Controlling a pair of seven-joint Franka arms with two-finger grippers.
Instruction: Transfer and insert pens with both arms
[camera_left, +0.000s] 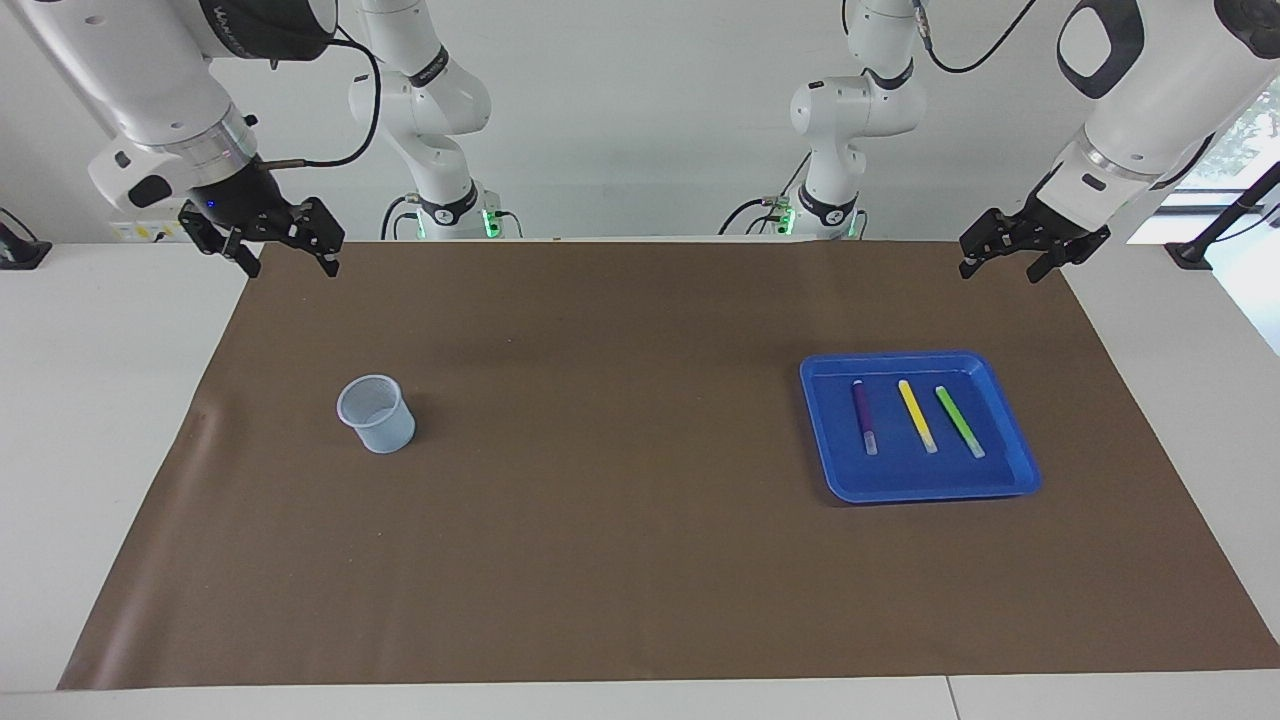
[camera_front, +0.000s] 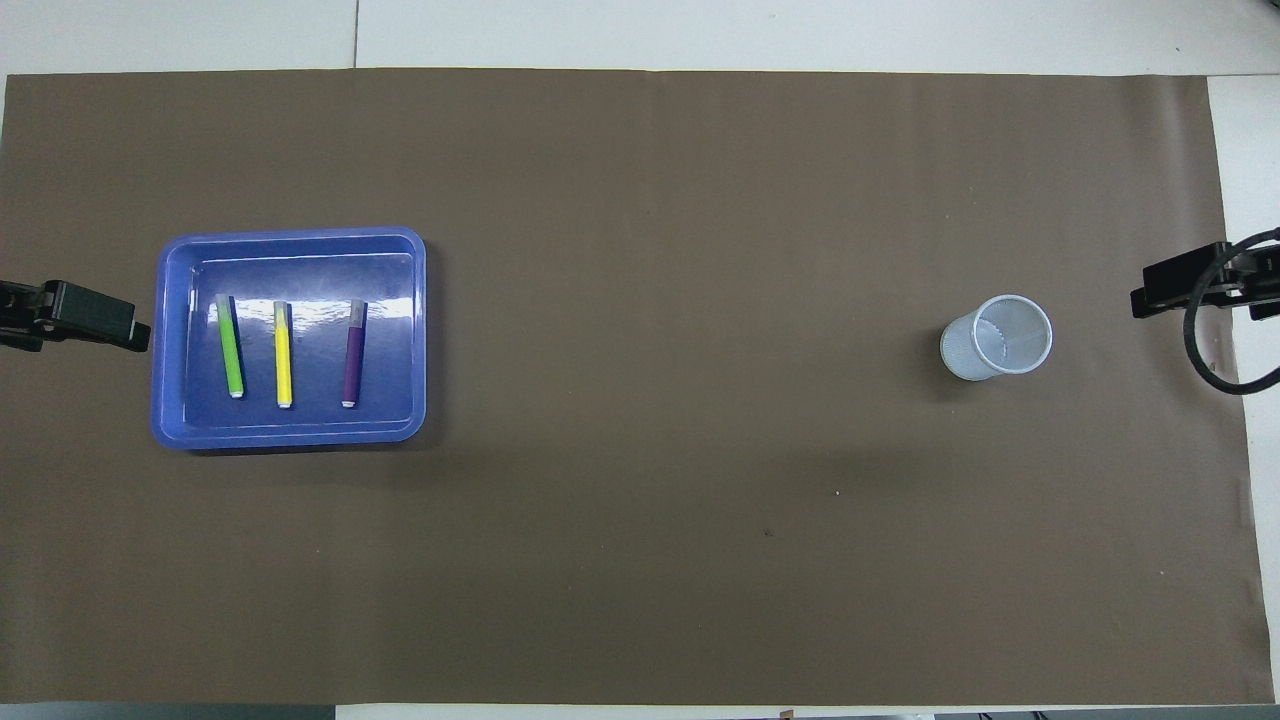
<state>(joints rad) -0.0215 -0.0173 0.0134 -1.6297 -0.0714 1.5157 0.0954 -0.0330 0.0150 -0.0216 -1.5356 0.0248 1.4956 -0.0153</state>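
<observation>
Three pens lie side by side in a blue tray (camera_left: 1010, 480) (camera_front: 420, 330): purple (camera_left: 864, 416) (camera_front: 352, 352), yellow (camera_left: 916, 415) (camera_front: 284, 355) and green (camera_left: 959, 420) (camera_front: 230, 346), each with a whitish end. Nothing touches them. My left gripper (camera_left: 1003, 270) (camera_front: 120, 330) hangs open in the air over the mat's edge at the left arm's end, apart from the tray, with nothing in it. My right gripper (camera_left: 288, 262) (camera_front: 1150, 295) hangs open and empty over the mat's edge at the right arm's end.
A pale mesh cup (camera_left: 377, 412) (camera_front: 997, 336) stands upright on the brown mat (camera_left: 620, 500) toward the right arm's end. The bases of my two white arms (camera_left: 440, 130) (camera_left: 850, 120), with green lights, stand at the table's robot end.
</observation>
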